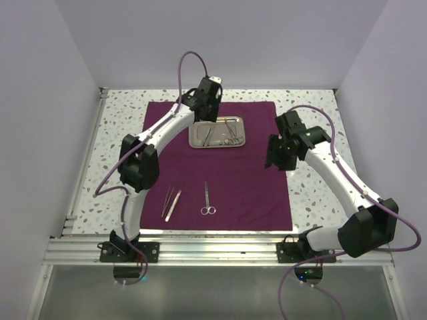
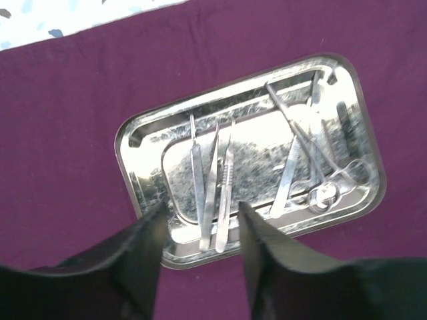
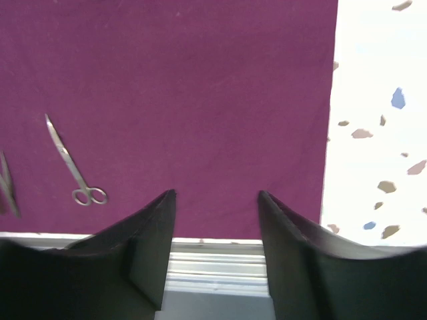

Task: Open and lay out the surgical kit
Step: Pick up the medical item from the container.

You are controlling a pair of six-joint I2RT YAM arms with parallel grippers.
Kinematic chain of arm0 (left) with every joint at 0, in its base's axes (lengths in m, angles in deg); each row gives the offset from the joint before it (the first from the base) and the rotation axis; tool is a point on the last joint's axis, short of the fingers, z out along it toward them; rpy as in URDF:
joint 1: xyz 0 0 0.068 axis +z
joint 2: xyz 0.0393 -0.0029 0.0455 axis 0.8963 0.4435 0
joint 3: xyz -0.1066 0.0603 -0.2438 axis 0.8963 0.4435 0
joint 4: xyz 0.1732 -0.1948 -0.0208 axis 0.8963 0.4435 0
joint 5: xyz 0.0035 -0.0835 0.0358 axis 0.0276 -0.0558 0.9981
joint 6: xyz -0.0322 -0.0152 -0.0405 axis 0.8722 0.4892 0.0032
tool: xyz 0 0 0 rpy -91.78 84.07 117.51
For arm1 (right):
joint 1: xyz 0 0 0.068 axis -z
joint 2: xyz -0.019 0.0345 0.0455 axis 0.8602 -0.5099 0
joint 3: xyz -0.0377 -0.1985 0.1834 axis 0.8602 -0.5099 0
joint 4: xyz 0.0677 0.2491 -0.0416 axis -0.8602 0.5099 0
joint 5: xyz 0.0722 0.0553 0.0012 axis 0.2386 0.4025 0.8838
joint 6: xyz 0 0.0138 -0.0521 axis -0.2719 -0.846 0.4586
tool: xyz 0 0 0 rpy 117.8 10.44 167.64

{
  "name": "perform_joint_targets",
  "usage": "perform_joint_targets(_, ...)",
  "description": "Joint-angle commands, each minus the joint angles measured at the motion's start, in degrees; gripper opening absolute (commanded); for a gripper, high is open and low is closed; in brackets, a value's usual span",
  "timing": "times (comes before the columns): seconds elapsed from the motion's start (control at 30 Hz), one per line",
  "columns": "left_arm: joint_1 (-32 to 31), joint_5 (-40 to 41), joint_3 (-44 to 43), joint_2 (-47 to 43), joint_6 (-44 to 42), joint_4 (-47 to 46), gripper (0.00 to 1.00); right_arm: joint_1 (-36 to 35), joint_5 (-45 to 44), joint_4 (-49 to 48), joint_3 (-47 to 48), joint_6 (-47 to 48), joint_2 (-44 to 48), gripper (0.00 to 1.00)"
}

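The left fingers [image 2: 150, 233] stood moderately apart with nothing between them, hovering over the near rim of the steel tray [image 2: 130, 133]. Three slim steel instruments [image 2: 213, 187] lay in the tray just beyond their tips, and the ring-handled instruments [image 2: 320, 180] lay off to their right. The right fingers [image 3: 157, 227] were likewise parted and empty, above the near edge of the maroon cloth wrap [image 3: 200, 80], which was spread flat on the speckled desk [image 3: 373, 100]. A pair of scissors [image 3: 70, 163] lay on the cloth to their left. The tweezers [image 1: 172, 203] lay farther left on the cloth.
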Motion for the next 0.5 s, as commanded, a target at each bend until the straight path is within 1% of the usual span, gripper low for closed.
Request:
perform_joint_targets(0.0, -0.07, -1.65, 3.15, 1.15, -1.76, -1.88, 0.55, 0.1, 1.2, -1.33, 0.9, 0.53, 0.52, 0.59)
perform_joint_targets(0.1, -0.07, -1.91, 3.77, 3.52, -2.02, -2.32, 0.57, 0.1, 1.03, -1.15, 0.63, 0.53, 1.05, 0.64)
perform_joint_targets(0.27, 0.02, -0.33, 2.1, 8.7, -2.2, -2.58, 0.56, 0.1, 0.24, -0.18, 0.28, 0.7, 2.19, 0.64)
perform_joint_targets(0.47, 1.16, 0.9, -3.78, 13.46, -1.94, -2.23, 0.54, 0.19, -0.64, 0.61, -0.6, 0.88, 3.16, 0.64)
